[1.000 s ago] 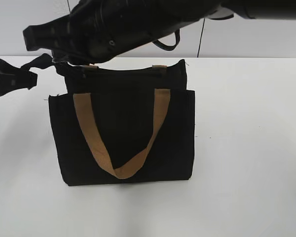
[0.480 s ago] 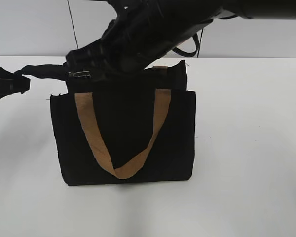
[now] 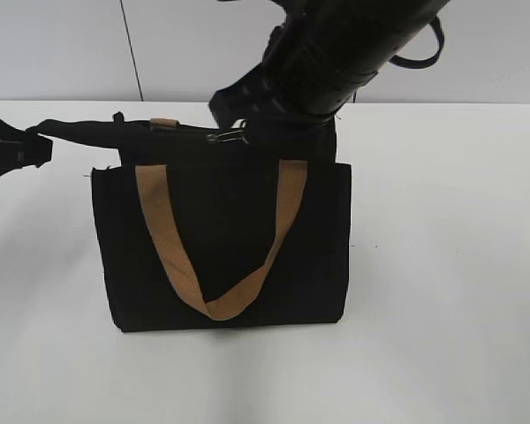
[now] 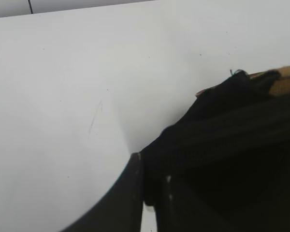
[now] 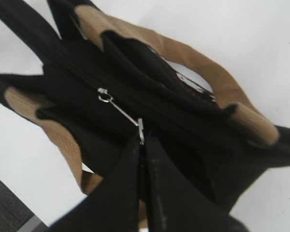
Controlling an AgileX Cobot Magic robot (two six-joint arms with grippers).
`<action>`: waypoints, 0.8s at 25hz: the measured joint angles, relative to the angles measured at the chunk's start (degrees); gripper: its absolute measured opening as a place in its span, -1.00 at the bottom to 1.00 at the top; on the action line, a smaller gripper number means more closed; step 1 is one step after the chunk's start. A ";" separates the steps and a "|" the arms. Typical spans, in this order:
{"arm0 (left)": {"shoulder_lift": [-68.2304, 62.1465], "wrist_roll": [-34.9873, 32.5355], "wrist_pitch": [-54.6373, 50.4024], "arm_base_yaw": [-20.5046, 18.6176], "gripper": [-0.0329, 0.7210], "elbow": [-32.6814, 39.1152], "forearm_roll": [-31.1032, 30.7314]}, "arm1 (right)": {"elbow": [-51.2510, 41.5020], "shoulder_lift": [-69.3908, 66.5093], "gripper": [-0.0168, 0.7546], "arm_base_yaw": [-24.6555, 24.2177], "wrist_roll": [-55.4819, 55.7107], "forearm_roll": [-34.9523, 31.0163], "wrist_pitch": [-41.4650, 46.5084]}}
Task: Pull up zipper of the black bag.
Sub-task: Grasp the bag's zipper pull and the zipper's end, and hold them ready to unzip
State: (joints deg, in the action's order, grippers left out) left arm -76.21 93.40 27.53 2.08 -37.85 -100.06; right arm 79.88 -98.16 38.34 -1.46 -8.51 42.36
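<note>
Right tool point(image 5: 141, 140) (arm slanting down from above) pinches the zipper point(image 5: 121, 112) atop the black bag point(image 3: 221, 256).

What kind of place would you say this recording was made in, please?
Probably a lab or test bench: a bare white table against a plain pale wall, with only the black bag and two robot arms working on it.

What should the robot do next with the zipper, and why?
Probably keep drawing the zipper toward the bag's right end. The right claw is shut on its metal pull, the left claw holds the black bag taut at the corner, and the pull sits only about midway along.
</note>
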 joint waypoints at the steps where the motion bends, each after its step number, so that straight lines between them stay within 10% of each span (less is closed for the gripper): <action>1: 0.00 0.00 0.00 0.00 -0.86 0.00 0.00 | 0.00 0.58 -0.99 -0.42 0.00 0.83 1.22; 20: 0.00 0.00 2.84 0.47 -0.86 0.06 0.00 | 0.02 6.55 -0.99 -4.58 0.00 10.40 15.51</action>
State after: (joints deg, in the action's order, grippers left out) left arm -76.21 93.40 30.37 2.55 -37.79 -100.06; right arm 79.90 -91.60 33.76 -1.46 1.89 57.88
